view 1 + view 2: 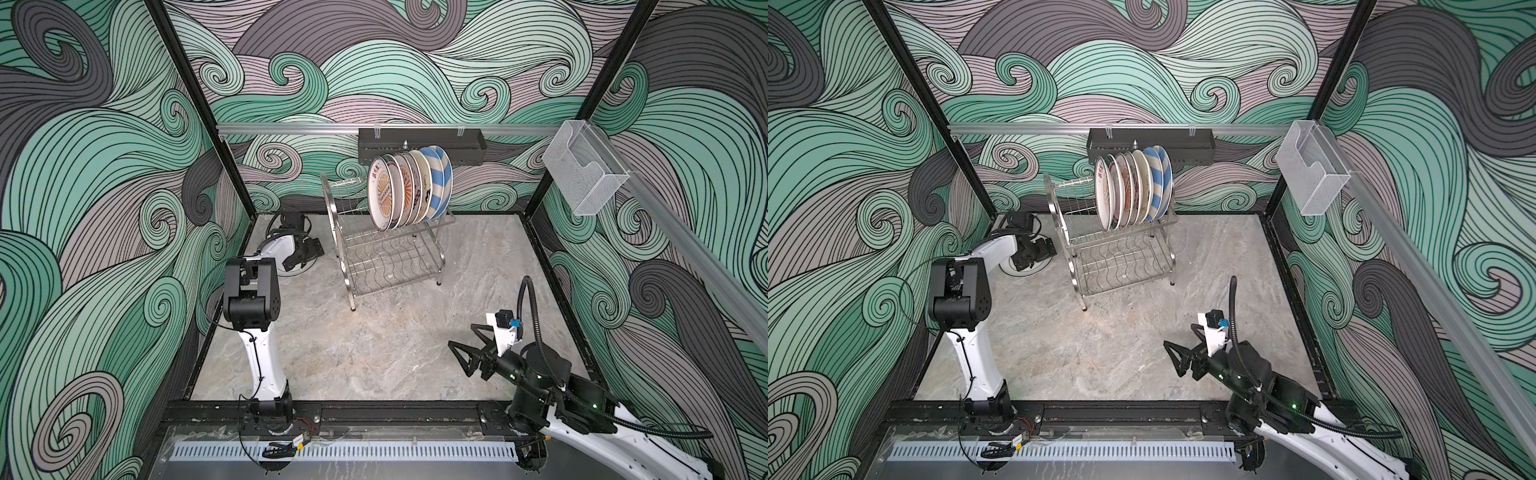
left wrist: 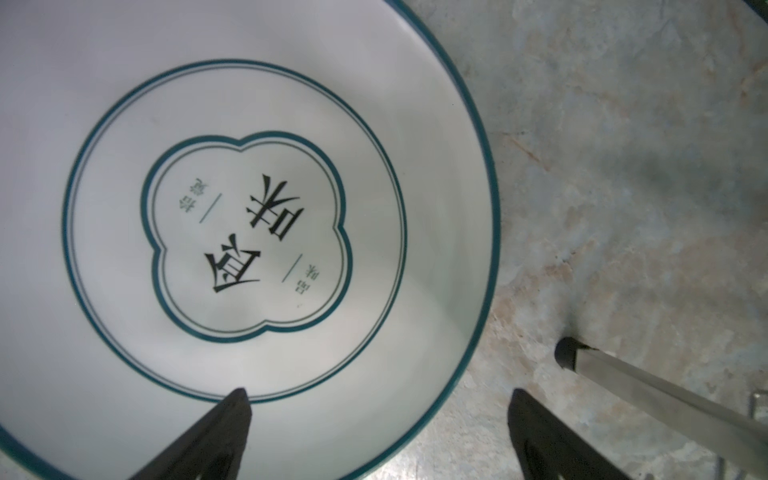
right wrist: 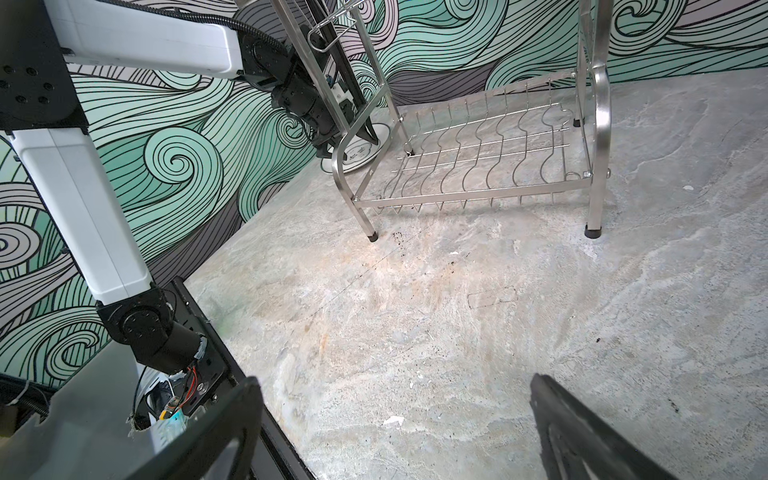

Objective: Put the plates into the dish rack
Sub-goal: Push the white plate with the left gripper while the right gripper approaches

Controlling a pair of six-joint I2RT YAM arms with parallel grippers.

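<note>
At the back of the table (image 1: 374,353), the dish rack (image 1: 390,262) (image 1: 1121,257) holds a row of plates (image 1: 409,187) (image 1: 1133,189) standing on edge in its upper shelf. They are packed so close that their number is hard to make out. The front plate (image 1: 384,195) shows an orange sunburst ring and red characters too small to read. Two blue-striped plates (image 1: 436,187) end the row at the back.

A teal-rimmed plate (image 2: 291,104) (image 3: 365,156) lies flat on the table just left of the rack, near a black-capped leg (image 2: 567,353). Inside a four-lobed teal outline it carries two large black Chinese characters, which look like 食 and 味. The small teal characters beside them are too fine to read. The edge of the left wrist view cuts the plate off, and in both top views the arm covers all but a white sliver (image 1: 1030,273).

The left gripper (image 2: 378,395) (image 1: 305,251) has its jaws spread wide across the plate's rim, one finger over the plate and one over the table, gripping nothing. Whether it touches the plate cannot be told. The right gripper (image 3: 395,378) (image 1: 462,336) hangs over the front right of the table, jaws wide and holding nothing.

A black tray (image 1: 419,145) and a white mesh box (image 1: 586,174) hang on the wall rails. The tray's inside is hidden.
</note>
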